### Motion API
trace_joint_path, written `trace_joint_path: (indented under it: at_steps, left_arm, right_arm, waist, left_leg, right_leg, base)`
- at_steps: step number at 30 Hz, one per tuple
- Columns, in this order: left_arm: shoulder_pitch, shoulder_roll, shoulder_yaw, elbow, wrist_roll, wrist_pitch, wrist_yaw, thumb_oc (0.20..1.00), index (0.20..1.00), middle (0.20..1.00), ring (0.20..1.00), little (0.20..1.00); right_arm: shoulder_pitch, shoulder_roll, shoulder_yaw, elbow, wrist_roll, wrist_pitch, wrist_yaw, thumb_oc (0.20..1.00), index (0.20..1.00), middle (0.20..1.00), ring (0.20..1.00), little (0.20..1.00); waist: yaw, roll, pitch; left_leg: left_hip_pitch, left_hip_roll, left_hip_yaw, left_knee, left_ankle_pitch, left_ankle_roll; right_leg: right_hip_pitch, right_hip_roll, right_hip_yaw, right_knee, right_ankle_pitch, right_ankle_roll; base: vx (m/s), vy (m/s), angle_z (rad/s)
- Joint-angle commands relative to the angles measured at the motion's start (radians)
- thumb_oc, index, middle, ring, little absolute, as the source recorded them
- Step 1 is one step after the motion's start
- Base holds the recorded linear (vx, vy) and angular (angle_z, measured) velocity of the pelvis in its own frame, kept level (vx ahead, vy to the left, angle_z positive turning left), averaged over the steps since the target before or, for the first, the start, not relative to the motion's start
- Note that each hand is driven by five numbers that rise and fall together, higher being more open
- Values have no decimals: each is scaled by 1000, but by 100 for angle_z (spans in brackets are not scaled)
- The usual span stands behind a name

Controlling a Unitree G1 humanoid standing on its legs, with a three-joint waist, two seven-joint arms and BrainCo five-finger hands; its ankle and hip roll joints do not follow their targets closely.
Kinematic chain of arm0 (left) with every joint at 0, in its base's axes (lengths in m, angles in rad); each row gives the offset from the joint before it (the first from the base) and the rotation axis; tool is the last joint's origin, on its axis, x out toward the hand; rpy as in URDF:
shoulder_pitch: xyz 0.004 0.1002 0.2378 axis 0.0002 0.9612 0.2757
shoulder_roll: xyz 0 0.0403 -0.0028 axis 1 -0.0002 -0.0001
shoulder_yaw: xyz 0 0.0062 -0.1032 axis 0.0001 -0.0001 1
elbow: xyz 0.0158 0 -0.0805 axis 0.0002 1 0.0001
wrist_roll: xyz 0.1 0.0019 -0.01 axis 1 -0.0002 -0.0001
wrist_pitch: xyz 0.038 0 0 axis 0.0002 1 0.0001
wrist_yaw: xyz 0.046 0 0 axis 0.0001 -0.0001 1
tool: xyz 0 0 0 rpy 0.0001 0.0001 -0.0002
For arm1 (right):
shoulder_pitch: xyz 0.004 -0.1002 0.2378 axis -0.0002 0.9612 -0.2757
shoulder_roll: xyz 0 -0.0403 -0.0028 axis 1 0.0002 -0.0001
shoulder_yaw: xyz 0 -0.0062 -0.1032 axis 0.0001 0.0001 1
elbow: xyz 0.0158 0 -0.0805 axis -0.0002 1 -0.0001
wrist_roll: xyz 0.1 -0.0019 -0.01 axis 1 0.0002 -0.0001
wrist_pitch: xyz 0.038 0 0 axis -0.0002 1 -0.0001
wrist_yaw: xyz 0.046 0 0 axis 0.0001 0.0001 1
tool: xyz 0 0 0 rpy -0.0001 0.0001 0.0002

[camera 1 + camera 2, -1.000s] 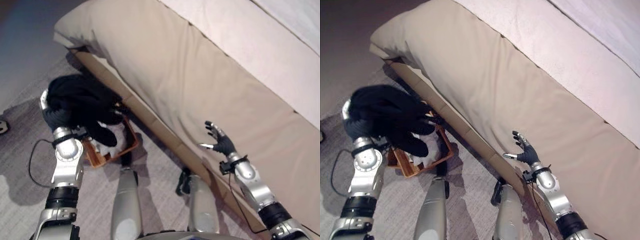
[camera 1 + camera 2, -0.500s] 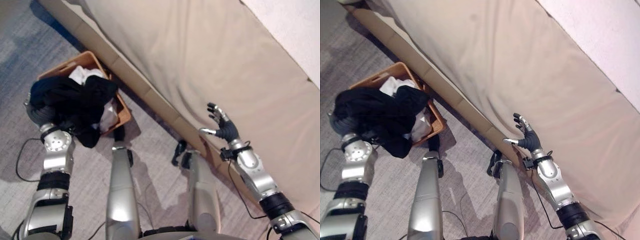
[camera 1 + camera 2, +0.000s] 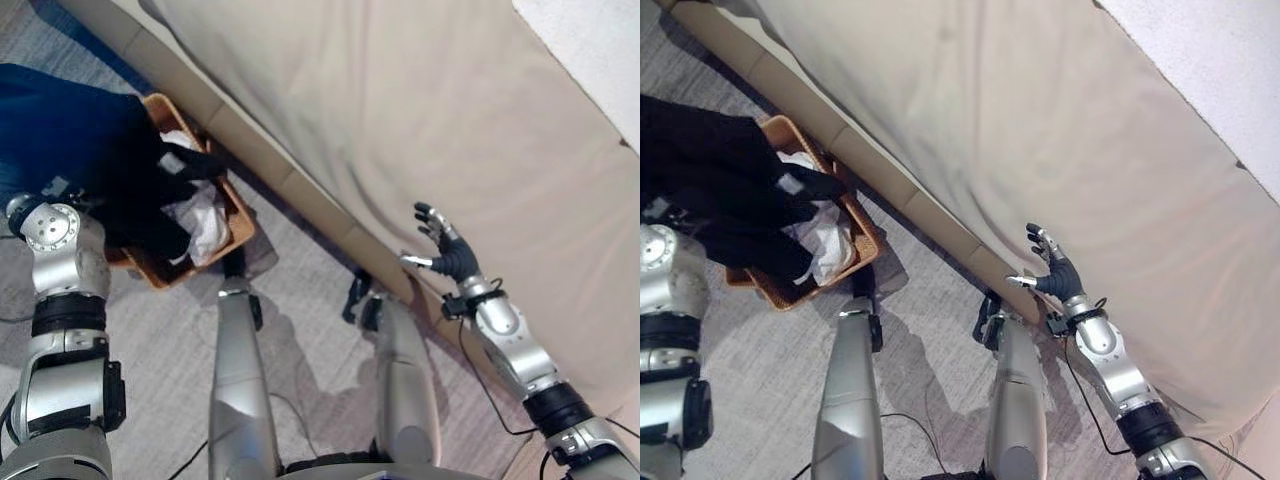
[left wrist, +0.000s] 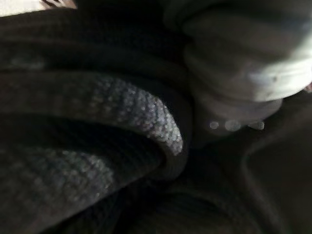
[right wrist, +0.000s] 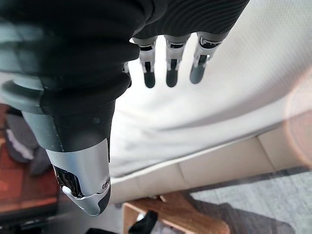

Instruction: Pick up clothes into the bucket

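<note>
Two arms in my head views right now. My left arm comes up the left side, and its end is buried under a big black garment [image 3: 90, 150] that drapes over it and hangs across the near side of the orange-brown basket [image 3: 862, 232]. The left hand is wrapped in that dark knitted cloth, so I cannot tell how its fingers sit; the left wrist view gives me folds of ribbed black fabric pressed close, with a pale rounded shape beside them that I can't identify.

That basket sits on the grey carpet [image 3: 300, 290], right up against the base of the beige bed [image 3: 400, 130]. Inside it I see white clothing [image 3: 200, 220] crumpled toward the side nearest the robot's legs, and one black flap of the garment reaches over the rim above it. Most of the black bundle is above and beside the basket, toward my left.

My right hand [image 3: 1052, 272] is well apart from all that, held up beside the bed's edge with nothing in it. Its fingers [image 5: 169, 73] are straight and a little spread, thumb out to the side, clear of the beige sheet behind them. In the right wrist view those dark tips point at the sheet, and below I catch the bed's padded base, a strip of carpet and a corner of the basket [image 5: 175, 217].
</note>
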Motion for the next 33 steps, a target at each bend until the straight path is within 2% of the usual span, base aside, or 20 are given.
trace_joint_path:
  at_steps: [1, 10, 22, 23, 24, 25, 33]
  left_arm:
    - [35, -11, 35, 55, 42, -58, 43, 200, 200, 200, 200, 200]
    - [63, -123, -20, 116, 24, -66, -9, 200, 200, 200, 200, 200]
    - [43, -130, -13, 124, -40, -78, -32, 200, 200, 200, 200, 200]
    - [43, -131, -13, 123, -40, -78, -33, 492, 492, 492, 492, 492]
    - [47, -132, -14, 120, -43, -79, -36, 862, 862, 862, 862, 862]
    - [51, -133, -12, 118, -46, -80, -38, 1000, 1000, 1000, 1000, 1000]
    - [82, -160, 13, 115, -69, -96, -41, 1000, 1000, 1000, 1000, 1000]
  right_arm:
    - [44, -20, 44, -54, 48, -61, -3, 1000, 1000, 1000, 1000, 1000]
    - [37, -39, 47, -80, 56, -82, -13, 1000, 1000, 1000, 1000, 1000]
    - [54, -62, 23, -93, 45, -81, -14, 1000, 1000, 1000, 1000, 1000]
    - [54, -63, 23, -93, 45, -81, -14, 1000, 1000, 1000, 1000, 1000]
    - [56, -63, 20, -92, 45, -81, -13, 1000, 1000, 1000, 1000, 1000]
    - [59, -64, 17, -94, 45, -81, -13, 1000, 1000, 1000, 1000, 1000]
    - [52, -58, 15, -80, 35, -77, -17, 1000, 1000, 1000, 1000, 1000]
  waist:
    - [-19, -14, -90]
    - [-33, -37, -93]
    - [-45, -16, -111]
    - [-45, -16, -112]
    - [-45, -14, -114]
    - [-45, -11, -118]
    - [-37, -5, -140]
  left_leg:
    - [-35, -31, 1, 68, -94, 72]
    - [-76, -25, 3, 98, -107, 79]
    - [-134, -24, 5, 124, -112, 83]
    - [-135, -24, 5, 124, -112, 83]
    - [-136, -25, 5, 123, -111, 83]
    - [-137, -24, 4, 121, -110, 83]
    - [-123, -24, 6, 109, -110, 86]
  right_leg:
    - [-38, -2, 27, -103, 146, 20]
    - [-87, 10, 39, -89, 148, 15]
    - [-154, 15, 53, -57, 150, 12]
    - [-155, 15, 53, -57, 150, 12]
    - [-157, 15, 53, -57, 149, 12]
    - [-160, 15, 52, -56, 149, 12]
    - [-153, 14, 53, -58, 154, 15]
  base:
    - [0, 0, 0]
    - [-2, 7, -2]
    - [-4, 22, -6]
    - [0, 0, 0]
    - [0, 0, 0]
    - [0, 0, 0]
    - [0, 0, 0]
